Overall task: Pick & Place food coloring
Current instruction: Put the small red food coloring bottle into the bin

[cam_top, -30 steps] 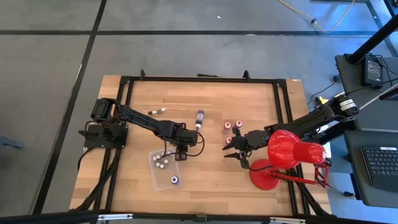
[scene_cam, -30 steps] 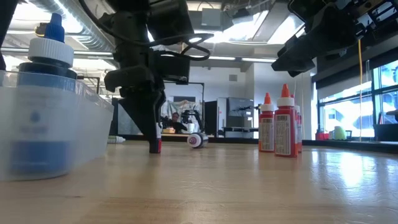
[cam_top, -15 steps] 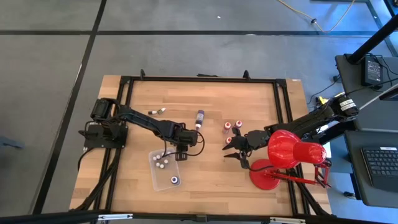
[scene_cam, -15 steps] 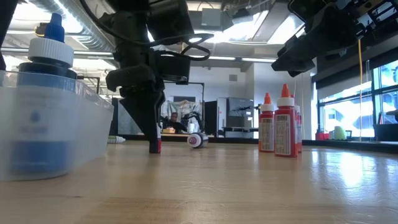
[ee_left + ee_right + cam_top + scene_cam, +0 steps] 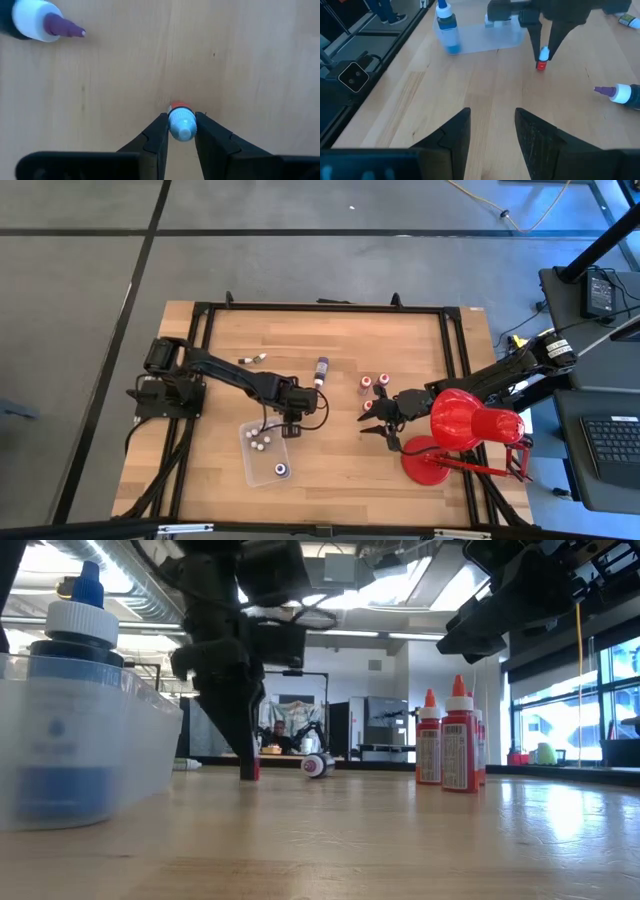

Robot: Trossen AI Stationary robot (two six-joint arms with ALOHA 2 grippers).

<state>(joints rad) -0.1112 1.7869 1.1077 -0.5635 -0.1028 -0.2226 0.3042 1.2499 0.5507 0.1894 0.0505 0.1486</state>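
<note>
The left gripper is standing low over the wooden counter near the middle of the high view, its jaws closing on a tiny upright dropper bottle with a pale blue-white cap and a red body; the fingers are pressing against the cap on both sides. That bottle is standing on its base, long axis vertical, tip pointing up at the wrist camera. Just beside it, toward the lower left of the high view, a clear rectangular plastic tray is holding several small bottles, among them an upright blue one. A longer dark purple bottle with a white collar is lying on its side above centre, its nozzle pointing toward the lower edge of that view. A small white bottle is lying further up left. Three red bottles are standing upright right of centre. The right gripper is hovering near them with jaws apart, holding nothing, close beside a big red desk lamp.
</note>
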